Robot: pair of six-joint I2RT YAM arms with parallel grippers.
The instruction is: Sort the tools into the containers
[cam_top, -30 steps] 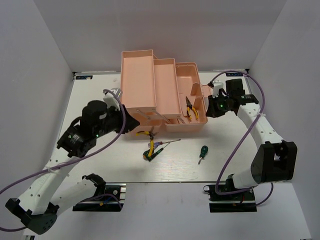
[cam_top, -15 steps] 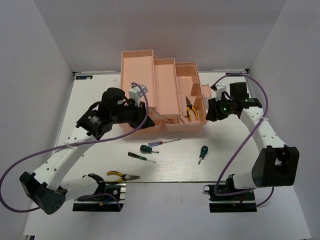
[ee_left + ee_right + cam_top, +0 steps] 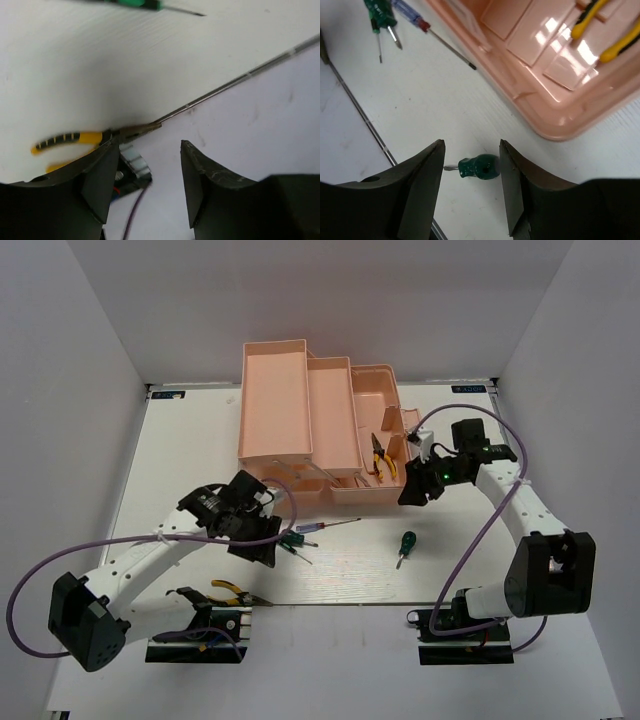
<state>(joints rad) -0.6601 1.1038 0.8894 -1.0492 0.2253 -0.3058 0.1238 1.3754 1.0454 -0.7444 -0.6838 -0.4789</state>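
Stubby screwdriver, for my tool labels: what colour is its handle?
Stubby screwdriver: green handle, clearest in right wrist view.

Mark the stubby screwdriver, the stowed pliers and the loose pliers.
stubby screwdriver [image 3: 479, 167], right wrist view, green handle
stowed pliers [image 3: 619, 46], right wrist view, yellow handle
loose pliers [image 3: 67, 139], left wrist view, yellow handle

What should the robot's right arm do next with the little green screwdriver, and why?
Probably lower the right fingers around the stubby green screwdriver. They are open, the screwdriver lies on the table framed between them in the wrist view, and it isn't in the pink toolbox yet.
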